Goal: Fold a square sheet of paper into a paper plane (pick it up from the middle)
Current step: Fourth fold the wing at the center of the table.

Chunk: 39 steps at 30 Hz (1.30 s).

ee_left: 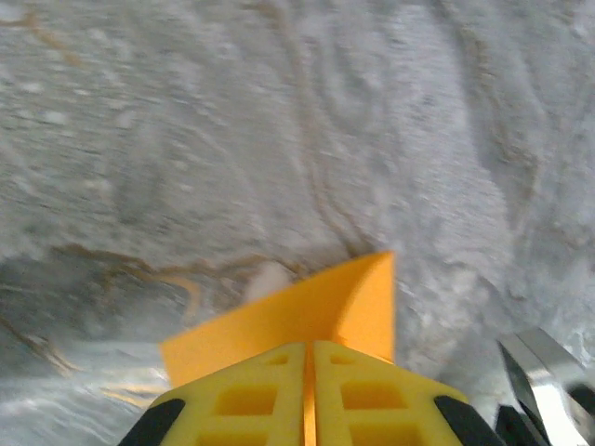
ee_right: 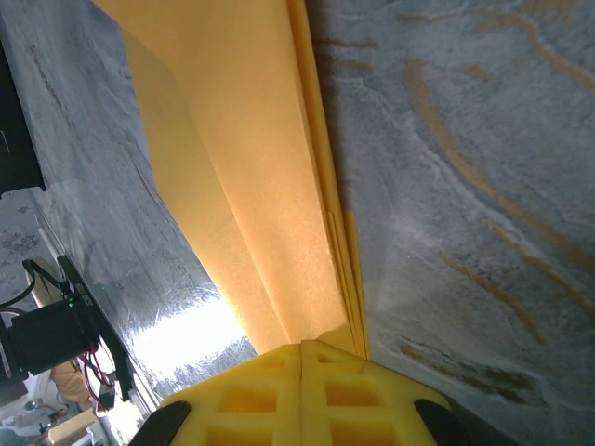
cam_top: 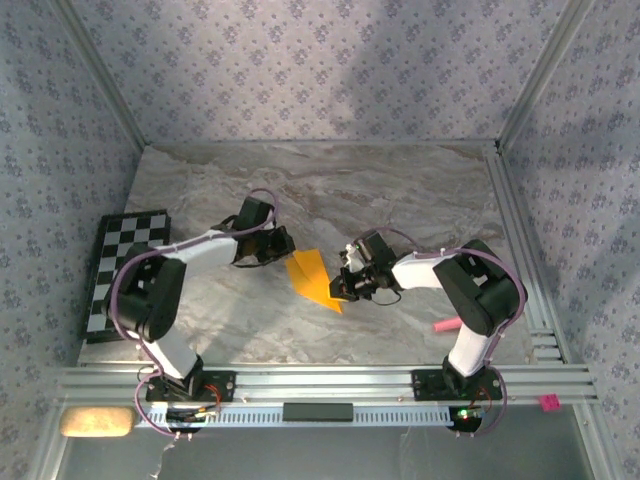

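Paper plane point(cam_top: 316, 278) orange-yellow; table point(cam_top: 400, 190) grey marbled; board point(cam_top: 125, 265) black-white chequered; stick point(cam_top: 445, 325) seemingly pink.

Left hand point(ee_left: 308, 353) slightly open and right hand point(ee_right: 302, 351) closed.

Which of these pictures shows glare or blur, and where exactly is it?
Right wrist view: a white patch of glare lies on the table beside the folded paper, which looks sharp. Left wrist view: the table is soft and smeared, and the paper's edges are slightly blurred. Top view: the light is even, with no strong glare.

Top camera looks down; wrist cameras closely share the orange paper point(cam_top: 312, 278).
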Available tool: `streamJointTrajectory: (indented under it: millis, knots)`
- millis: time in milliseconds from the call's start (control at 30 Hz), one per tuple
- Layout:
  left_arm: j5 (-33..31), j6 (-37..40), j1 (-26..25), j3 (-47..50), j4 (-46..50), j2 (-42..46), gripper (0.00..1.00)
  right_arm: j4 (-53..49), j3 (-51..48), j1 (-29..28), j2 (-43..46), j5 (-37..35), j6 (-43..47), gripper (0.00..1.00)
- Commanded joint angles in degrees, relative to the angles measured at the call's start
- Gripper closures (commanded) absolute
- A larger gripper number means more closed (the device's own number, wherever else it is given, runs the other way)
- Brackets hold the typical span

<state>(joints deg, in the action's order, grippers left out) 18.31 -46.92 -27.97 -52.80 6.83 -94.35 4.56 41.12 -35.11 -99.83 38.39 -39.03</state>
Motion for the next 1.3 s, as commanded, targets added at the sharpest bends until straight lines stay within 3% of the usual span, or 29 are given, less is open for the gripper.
streamJointTrajectory:
  millis: [0, 200, 433, 700, 900, 1267]
  knots:
    - [-4.38, 0.87, -2.59, 0.09, 3.70, 2.95, 0.87, -8.80, -2.48, -0.04, -2.52, -4.86, 0.44, 1.00]
    - [-5.11, -0.03, -5.89, 1.47, 3.52, 4.05, 0.86, -9.02, -2.71, -0.13, -1.60, -5.34, 0.07, 1.00]
    - [0.01, 1.91, -9.83, -0.24, 1.61, -0.07, 0.86, -9.94, -2.40, -0.06, -1.29, -6.06, 0.11, 1.00]
    - [1.91, 1.61, -10.62, -0.53, -1.46, -4.53, 0.87, -9.74, -2.44, -0.15, -1.83, -6.31, -0.09, 1.00]
    - [-1.29, 2.37, -9.07, 0.81, -1.29, -8.18, 0.89, -9.82, -2.11, -0.13, -2.40, -5.81, 0.35, 1.00]
    - [-0.19, 6.39, 1.22, 1.27, -2.11, -9.58, 0.86, -9.34, -3.24, -0.21, -2.19, -5.96, 0.32, 1.00]
